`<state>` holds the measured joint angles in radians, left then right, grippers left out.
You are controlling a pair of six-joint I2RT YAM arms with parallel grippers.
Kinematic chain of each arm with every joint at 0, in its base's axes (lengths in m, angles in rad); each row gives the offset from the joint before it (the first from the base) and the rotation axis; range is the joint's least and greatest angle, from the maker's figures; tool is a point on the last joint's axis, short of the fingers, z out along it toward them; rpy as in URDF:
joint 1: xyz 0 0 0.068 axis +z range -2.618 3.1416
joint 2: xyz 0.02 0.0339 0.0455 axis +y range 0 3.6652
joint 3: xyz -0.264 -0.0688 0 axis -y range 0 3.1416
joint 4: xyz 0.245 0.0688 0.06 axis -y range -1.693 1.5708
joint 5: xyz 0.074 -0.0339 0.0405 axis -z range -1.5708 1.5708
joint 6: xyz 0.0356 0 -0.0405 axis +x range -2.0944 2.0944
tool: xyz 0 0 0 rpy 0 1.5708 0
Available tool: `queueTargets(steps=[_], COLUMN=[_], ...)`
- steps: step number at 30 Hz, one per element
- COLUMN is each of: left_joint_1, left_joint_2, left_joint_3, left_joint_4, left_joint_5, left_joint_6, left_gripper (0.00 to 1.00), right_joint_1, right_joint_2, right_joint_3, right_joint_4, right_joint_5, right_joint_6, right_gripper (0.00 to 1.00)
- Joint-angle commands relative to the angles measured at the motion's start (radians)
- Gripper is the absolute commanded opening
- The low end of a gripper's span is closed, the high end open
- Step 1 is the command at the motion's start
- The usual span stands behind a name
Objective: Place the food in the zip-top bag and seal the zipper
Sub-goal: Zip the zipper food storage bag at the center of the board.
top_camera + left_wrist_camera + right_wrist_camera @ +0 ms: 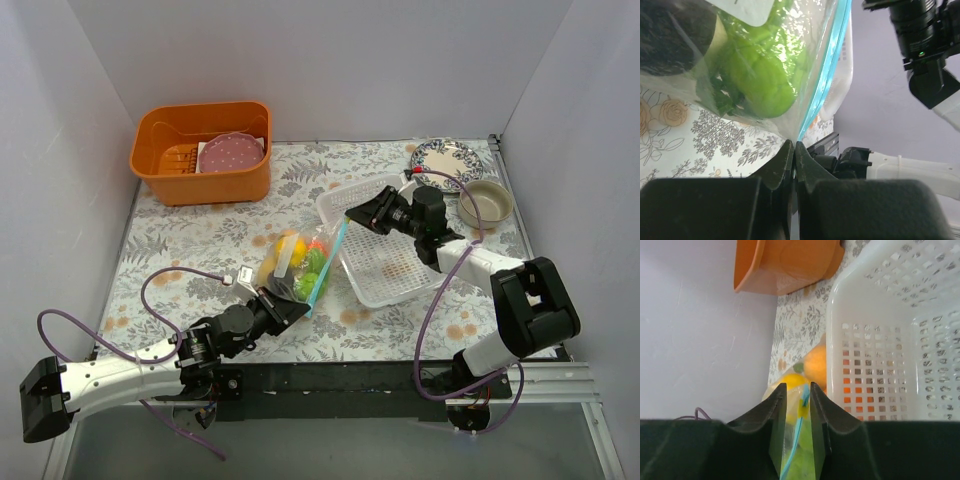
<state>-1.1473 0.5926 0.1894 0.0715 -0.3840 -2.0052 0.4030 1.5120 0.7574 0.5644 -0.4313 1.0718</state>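
The zip-top bag lies at mid-table with the food inside: yellow, orange and green pieces. The teal zipper runs along its right edge beside the white basket. My left gripper is shut on the near end of the bag's mouth; a green piece and the zipper fill that view. My right gripper straddles the far end of the zipper, jaws a narrow gap apart. Orange and yellow pieces show beyond it.
A white mesh basket stands right of the bag and next to my right gripper. An orange tub with a pink plate is at back left. A patterned plate and a bowl are at back right.
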Motion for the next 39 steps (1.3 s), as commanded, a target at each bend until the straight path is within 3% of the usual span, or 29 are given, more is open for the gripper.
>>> queueTargets(steps=[1,3,15,22,27,34,39], left_joint_1=[-0.008,-0.008,-0.008,-0.008,-0.008,-0.008,-0.008], left_joint_2=[-0.010,-0.010,-0.010,-0.017,-0.023,-0.014,0.018], left_joint_3=[-0.008,-0.005,0.038,0.059,0.085,0.146,0.240], left_joint_4=[-0.050,-0.052,-0.065,-0.119,-0.159,-0.225,-0.292], left_joint_5=[0.010,0.007,-0.001,-0.015,-0.036,-0.072,-0.124], left_joint_6=[-0.024,-0.024,0.005,0.025,0.054,0.134,0.238], left_gripper=[0.00,0.01,0.13,0.18,0.33,0.40,0.55], right_joint_1=[-0.036,-0.039,-0.052,-0.059,-0.061,-0.062,-0.075], right_joint_2=[-0.021,-0.045,-0.174,-0.226,-0.256,-0.292,-0.306], right_joint_3=[0.040,0.034,0.020,-0.039,-0.076,-0.109,-0.073], right_joint_4=[0.102,0.072,-0.164,-0.219,-0.230,-0.276,-0.420], right_joint_5=[0.071,0.081,0.144,0.158,0.144,0.143,0.164], right_joint_6=[-0.026,-0.053,-0.162,-0.191,-0.200,-0.230,-0.317], right_gripper=[0.42,0.46,0.46,0.46,0.46,0.46,0.47])
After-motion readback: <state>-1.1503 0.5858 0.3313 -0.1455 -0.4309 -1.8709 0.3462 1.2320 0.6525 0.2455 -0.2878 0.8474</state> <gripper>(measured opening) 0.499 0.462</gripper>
